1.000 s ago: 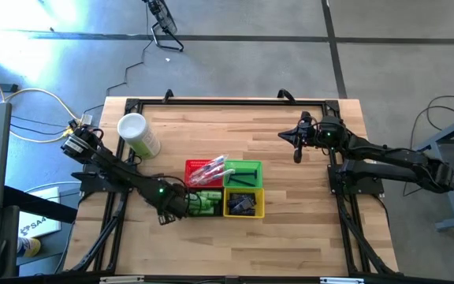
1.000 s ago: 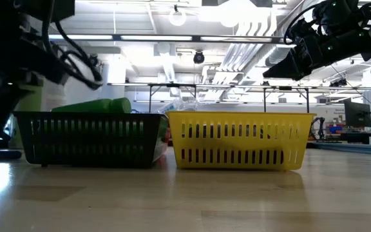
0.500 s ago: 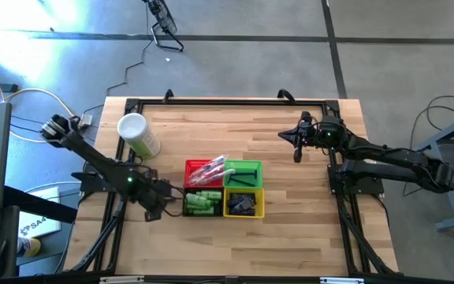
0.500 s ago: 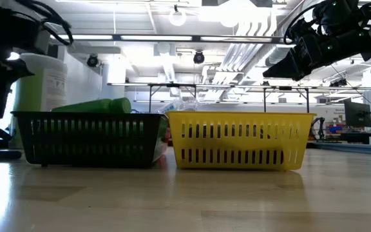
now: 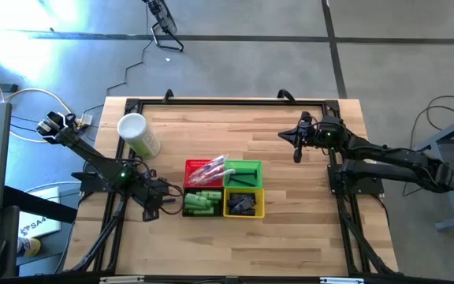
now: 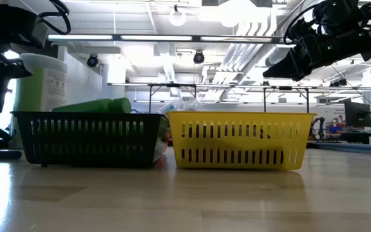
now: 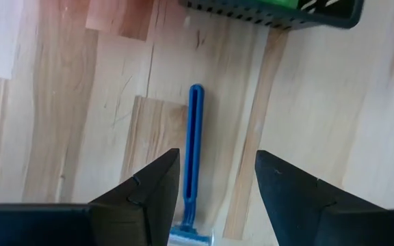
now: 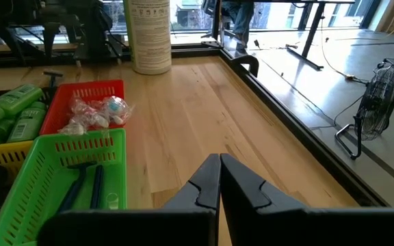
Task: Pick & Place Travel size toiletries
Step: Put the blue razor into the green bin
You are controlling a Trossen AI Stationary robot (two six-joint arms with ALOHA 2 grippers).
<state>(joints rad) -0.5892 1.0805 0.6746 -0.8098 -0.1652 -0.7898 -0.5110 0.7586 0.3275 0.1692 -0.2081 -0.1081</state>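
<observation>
My left tool (image 7: 214,188) hangs released just over the surface (image 5: 290,229), fingers (image 7: 146,195) spread to either side of a blue razor (image 7: 193,147) that lies flat between them, untouched. Just ahead of this tool stands the black basket (image 5: 201,203) with the green mini bottles (image 5: 199,202). My right tool (image 8: 219,179) waits clenched and empty, well apart, facing the red basket (image 8: 91,102) and green basket (image 8: 53,181).

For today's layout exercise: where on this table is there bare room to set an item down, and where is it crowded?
Bare wood lies between the baskets and the right gripper, and along the table's near edge. It is crowded beside the black basket, where the left gripper hangs over a blue razor.
</observation>
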